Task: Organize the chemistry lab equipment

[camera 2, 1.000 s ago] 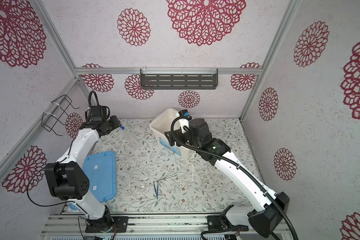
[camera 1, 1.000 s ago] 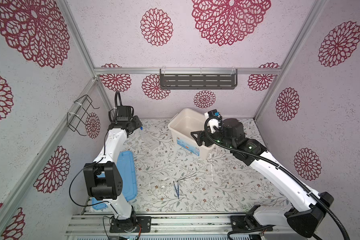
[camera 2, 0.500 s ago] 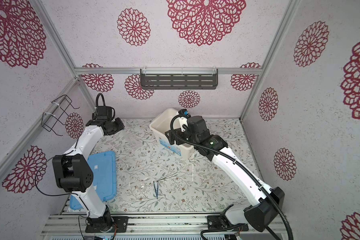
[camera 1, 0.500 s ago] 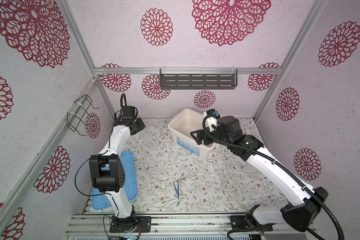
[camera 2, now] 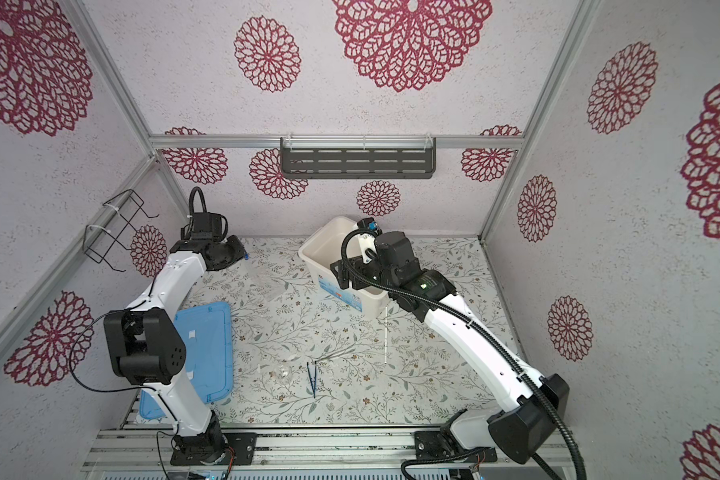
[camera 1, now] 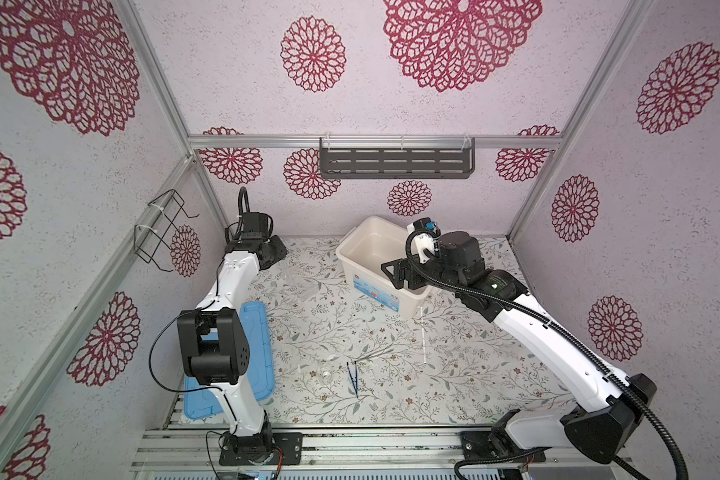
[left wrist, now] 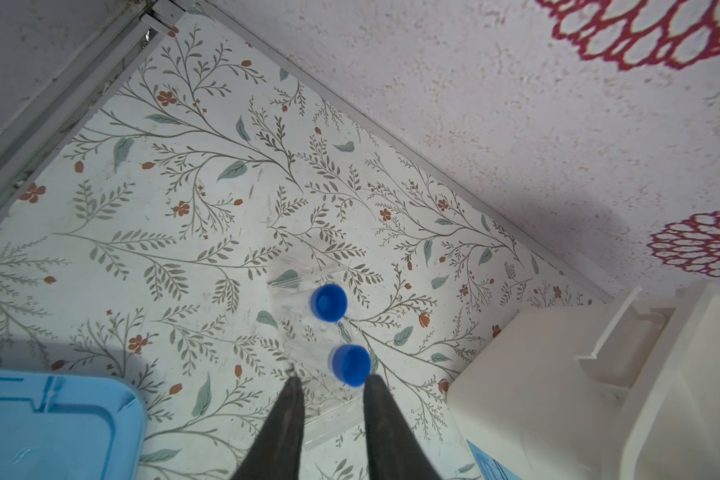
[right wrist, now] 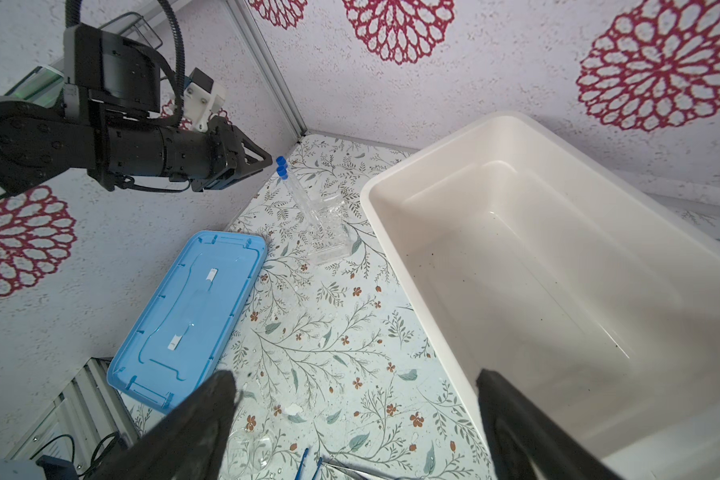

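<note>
Two clear tubes with blue caps [left wrist: 328,303] [left wrist: 351,365] stand tilted in a clear rack [right wrist: 327,232] near the back left corner. My left gripper [left wrist: 331,380] hangs right at the nearer cap. Its jaws stand narrowly apart with a blue cap and the rack's base showing between them. In the right wrist view the left gripper [right wrist: 267,160] nearly touches the tubes' caps [right wrist: 282,165]. My right gripper [right wrist: 354,376] is wide open over the near rim of the white tub [camera 1: 350,241]. On the floor lie a white rod [camera 1: 422,336], dark blue tweezers [camera 1: 353,378], a silvery tool [camera 1: 375,354] and a small clear vessel [camera 1: 327,372].
A flat light-blue lid [camera 1: 260,332] lies at the left by the left arm's base. The tub [right wrist: 391,178] holds nothing that shows. A dark shelf [camera 1: 395,162] hangs on the back wall and a wire holder [camera 1: 163,228] on the left wall.
My left gripper's jaws have narrowed and the left arm has come down a little at the capped tubes. The right arm has barely moved and stays wide open.
</note>
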